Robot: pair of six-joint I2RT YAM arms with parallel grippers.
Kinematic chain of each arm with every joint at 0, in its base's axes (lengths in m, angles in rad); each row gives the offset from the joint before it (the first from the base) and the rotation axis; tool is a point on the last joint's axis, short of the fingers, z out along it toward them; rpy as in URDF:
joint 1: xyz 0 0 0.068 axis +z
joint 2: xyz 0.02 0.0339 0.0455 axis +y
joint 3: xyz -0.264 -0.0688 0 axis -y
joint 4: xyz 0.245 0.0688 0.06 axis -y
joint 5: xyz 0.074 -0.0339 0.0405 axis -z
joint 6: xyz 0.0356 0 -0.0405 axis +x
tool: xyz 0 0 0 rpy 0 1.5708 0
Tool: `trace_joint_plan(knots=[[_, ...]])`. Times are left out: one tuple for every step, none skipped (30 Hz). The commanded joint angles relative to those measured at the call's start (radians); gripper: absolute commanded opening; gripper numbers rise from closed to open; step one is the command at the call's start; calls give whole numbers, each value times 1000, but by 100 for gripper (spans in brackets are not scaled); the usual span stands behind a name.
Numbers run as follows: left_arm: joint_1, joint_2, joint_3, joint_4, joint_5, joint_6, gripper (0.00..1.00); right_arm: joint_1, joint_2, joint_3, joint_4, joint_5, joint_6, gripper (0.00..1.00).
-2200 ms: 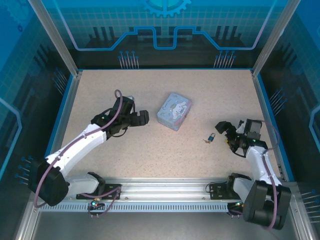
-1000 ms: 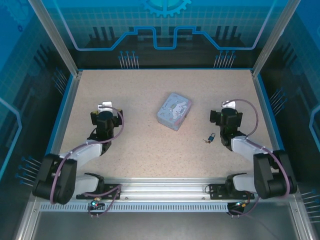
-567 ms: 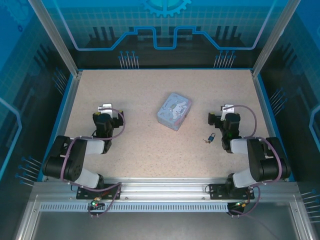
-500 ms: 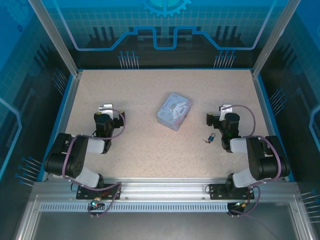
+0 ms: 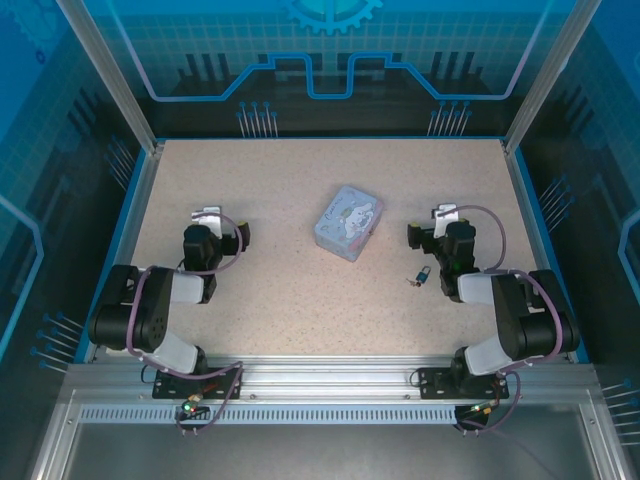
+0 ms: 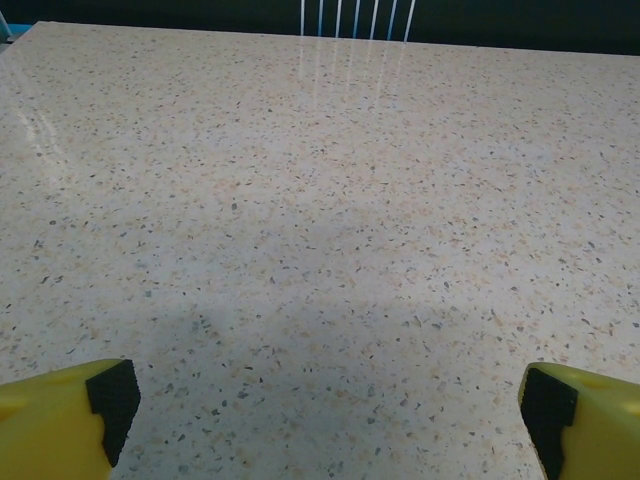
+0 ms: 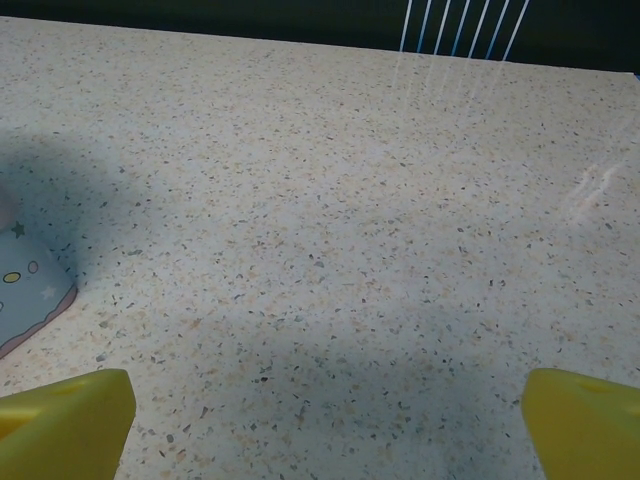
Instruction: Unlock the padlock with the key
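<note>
The tiny blue padlock [image 5: 425, 273] lies on the speckled table with the small dark key [image 5: 412, 281] just to its left, seemingly touching it. My right gripper [image 5: 430, 223] hovers low over the table just behind them, pointing at the far wall. It is open and holds nothing. In the right wrist view its yellow fingertips [image 7: 65, 425] stand wide apart over bare table, as does the right gripper [image 7: 325, 430]. My left gripper [image 5: 215, 223] sits folded on the left side, open and empty. The left gripper [image 6: 325, 420] spans bare table between its yellow fingertips [image 6: 60, 420].
A pale blue-grey tin [image 5: 348, 222] with a cartoon print lies near the table's middle; its corner shows at the left edge as the tin [image 7: 25, 290]. Blue walls and aluminium posts [image 5: 110, 75] close in the table [image 5: 300, 300].
The left gripper has drawn back to the left, the right has moved farther from its base, and the grippers have settled low, pointing at the far wall. Padlock, key and tin have not moved. Both grippers stayed open.
</note>
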Motion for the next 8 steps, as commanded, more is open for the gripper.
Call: trace_joint_plan(knots=[[3, 4, 15, 18, 28, -4, 99, 0, 10, 21, 1, -2, -12, 100], [3, 4, 15, 19, 29, -5, 99, -1, 10, 23, -3, -10, -14, 100], [3, 5, 15, 19, 29, -5, 99, -11, 13, 28, -9, -48, -19, 100], [3, 4, 15, 18, 28, -5, 99, -13, 12, 30, -17, -55, -18, 100], [3, 3, 15, 19, 29, -5, 99, -13, 13, 30, -13, -55, -19, 100], [3, 4, 15, 19, 29, -5, 99, -12, 12, 29, -12, -55, -19, 100], [3, 4, 15, 19, 28, -5, 99, -12, 12, 24, -7, -61, -24, 100], [3, 5, 15, 19, 29, -5, 99, -12, 12, 30, -16, -88, -33, 100]])
